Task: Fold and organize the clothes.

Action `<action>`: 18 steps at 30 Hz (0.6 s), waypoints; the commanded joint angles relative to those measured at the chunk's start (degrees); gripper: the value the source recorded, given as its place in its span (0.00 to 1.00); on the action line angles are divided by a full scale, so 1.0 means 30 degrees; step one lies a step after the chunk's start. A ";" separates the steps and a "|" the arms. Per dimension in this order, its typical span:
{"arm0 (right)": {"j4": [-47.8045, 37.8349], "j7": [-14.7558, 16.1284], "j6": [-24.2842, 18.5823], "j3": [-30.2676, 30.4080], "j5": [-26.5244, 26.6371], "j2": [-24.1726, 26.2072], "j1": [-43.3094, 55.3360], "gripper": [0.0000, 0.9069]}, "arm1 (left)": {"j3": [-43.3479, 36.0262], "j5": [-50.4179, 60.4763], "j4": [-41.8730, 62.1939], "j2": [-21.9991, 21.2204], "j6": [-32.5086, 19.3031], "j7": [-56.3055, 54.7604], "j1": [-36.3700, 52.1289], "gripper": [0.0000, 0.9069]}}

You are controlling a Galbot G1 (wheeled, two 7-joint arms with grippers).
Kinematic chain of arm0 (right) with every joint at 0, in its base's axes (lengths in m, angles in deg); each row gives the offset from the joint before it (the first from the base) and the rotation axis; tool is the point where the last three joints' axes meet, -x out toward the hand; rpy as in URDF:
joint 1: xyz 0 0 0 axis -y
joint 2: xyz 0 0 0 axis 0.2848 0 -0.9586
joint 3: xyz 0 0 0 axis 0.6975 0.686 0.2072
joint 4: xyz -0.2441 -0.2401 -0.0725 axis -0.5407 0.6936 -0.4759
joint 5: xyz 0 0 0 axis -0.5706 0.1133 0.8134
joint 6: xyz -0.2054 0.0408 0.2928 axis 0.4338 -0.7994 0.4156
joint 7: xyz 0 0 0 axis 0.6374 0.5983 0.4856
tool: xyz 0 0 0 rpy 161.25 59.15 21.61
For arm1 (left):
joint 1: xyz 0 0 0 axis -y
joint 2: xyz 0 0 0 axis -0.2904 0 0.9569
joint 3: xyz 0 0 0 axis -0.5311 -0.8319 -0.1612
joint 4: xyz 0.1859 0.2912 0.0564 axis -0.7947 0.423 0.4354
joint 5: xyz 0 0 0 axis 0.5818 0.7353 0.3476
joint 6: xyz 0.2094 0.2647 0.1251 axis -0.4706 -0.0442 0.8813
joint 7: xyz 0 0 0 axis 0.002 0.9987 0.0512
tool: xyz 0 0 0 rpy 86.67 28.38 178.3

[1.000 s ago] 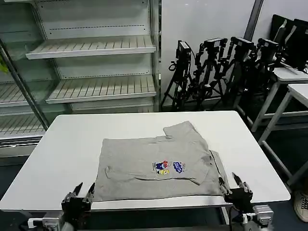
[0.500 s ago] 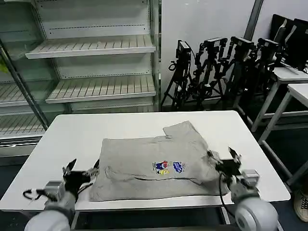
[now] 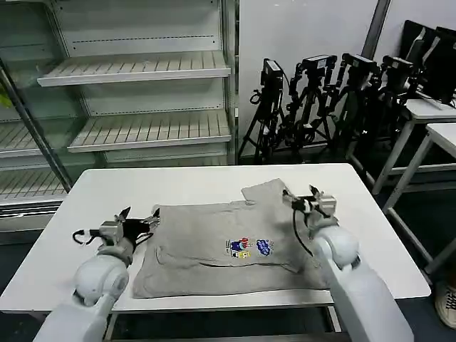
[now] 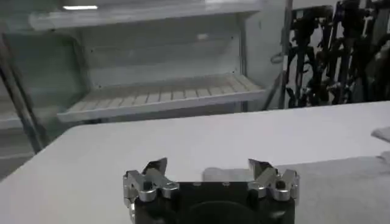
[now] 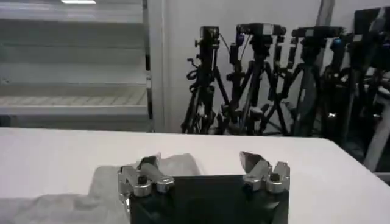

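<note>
Both grippers are hanging wide open, left gripper [image 3: 139, 220] and right gripper [image 3: 301, 197] flanking the T-shirt's [image 3: 228, 246] far corners, probably lining up a fold on the table [image 3: 85, 214].

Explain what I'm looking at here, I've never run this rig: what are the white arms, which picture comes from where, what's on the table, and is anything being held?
The wide picture comes from the robot's head camera, looking down at a white table. The two white arms are its own, each ending in a two-fingered gripper. On the table lies a light grey T-shirt with a small coloured chest print, partly folded. The left gripper is at the shirt's left far corner, the right gripper at its far right sleeve. The other two pictures come from cameras on each wrist, looking out over that arm's own fingers. Both grippers are open; nothing is held.
</note>
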 commanded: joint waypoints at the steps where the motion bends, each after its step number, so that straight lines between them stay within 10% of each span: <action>1: -0.6402 0.0022 -0.0103 0.1277 -0.0501 -0.1380 0.4396 1.00 | -0.2404 -0.0325 0.5004 -0.0137 0.0001 0.0057 0.3690 1.00; 13: -0.9260 0.0282 -0.0151 0.1250 -0.1057 -0.2520 0.4600 1.00 | -0.2599 -0.1357 0.6274 -0.0654 0.0013 0.0090 0.4089 0.94; 15: -0.9675 0.0358 -0.0172 0.1282 -0.1143 -0.2738 0.4607 1.00 | -0.2597 -0.1426 0.6311 -0.0680 0.0010 0.0098 0.4043 0.72; 17: -0.9994 0.0440 -0.0171 0.1299 -0.1160 -0.2880 0.4623 0.89 | -0.2599 -0.1480 0.6350 -0.0725 0.0009 0.0099 0.4024 0.12; 18: -1.0179 0.0507 -0.0173 0.1303 -0.1165 -0.2965 0.4631 0.80 | -0.2609 -0.1522 0.6383 -0.0751 0.0010 0.0109 0.4015 0.01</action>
